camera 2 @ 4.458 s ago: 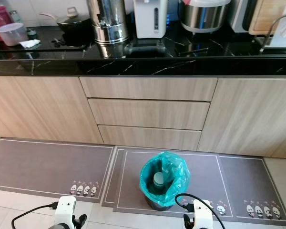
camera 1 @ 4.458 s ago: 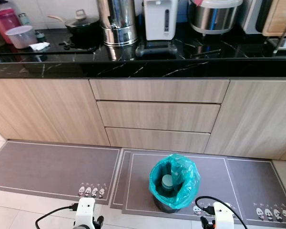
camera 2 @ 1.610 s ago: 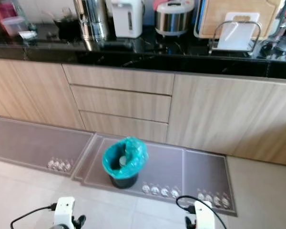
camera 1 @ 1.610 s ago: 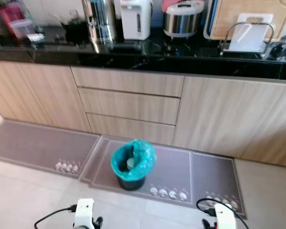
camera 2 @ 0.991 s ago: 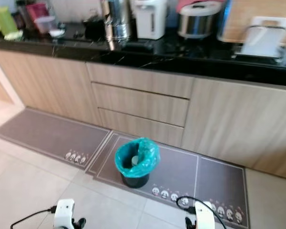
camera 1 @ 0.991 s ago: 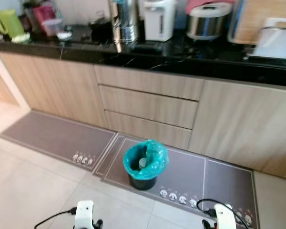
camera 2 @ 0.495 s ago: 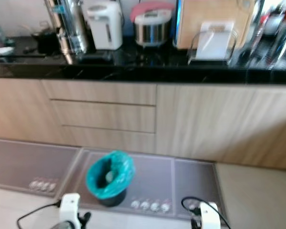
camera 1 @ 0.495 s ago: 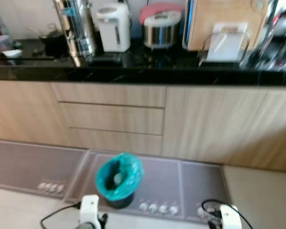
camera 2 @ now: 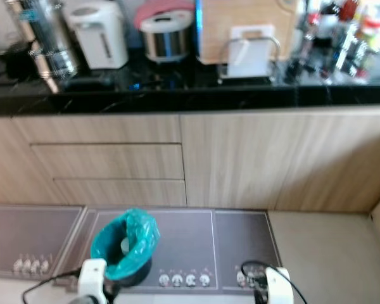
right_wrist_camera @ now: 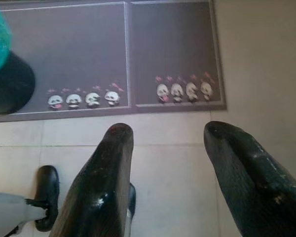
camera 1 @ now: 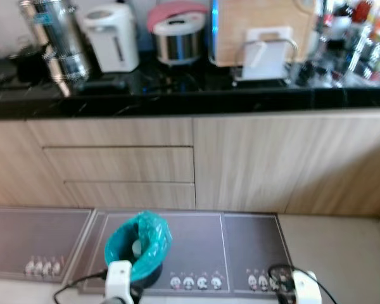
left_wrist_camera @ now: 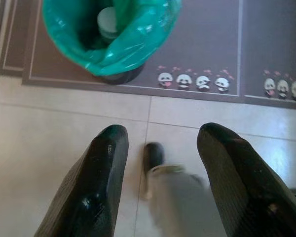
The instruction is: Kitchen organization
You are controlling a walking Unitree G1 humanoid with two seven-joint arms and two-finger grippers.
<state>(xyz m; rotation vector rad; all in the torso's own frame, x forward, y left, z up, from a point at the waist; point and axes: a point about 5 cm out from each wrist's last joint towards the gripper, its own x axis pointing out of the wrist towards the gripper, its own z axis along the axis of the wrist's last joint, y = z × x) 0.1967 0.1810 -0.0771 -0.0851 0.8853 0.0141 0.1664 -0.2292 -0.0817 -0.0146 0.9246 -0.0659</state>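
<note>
Nothing is held: left claw (left_wrist_camera: 158, 182) and right claw (right_wrist_camera: 175, 182) hang wide; the cluttered bench (camera 1: 177, 95) is judged untouched.

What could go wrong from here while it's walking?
The bin with the green liner stands on the floor mat just ahead of the left gripper; a step could tip it. The mat edges could catch a foot. Head views are blurred, so placement judgement is poor.
</note>
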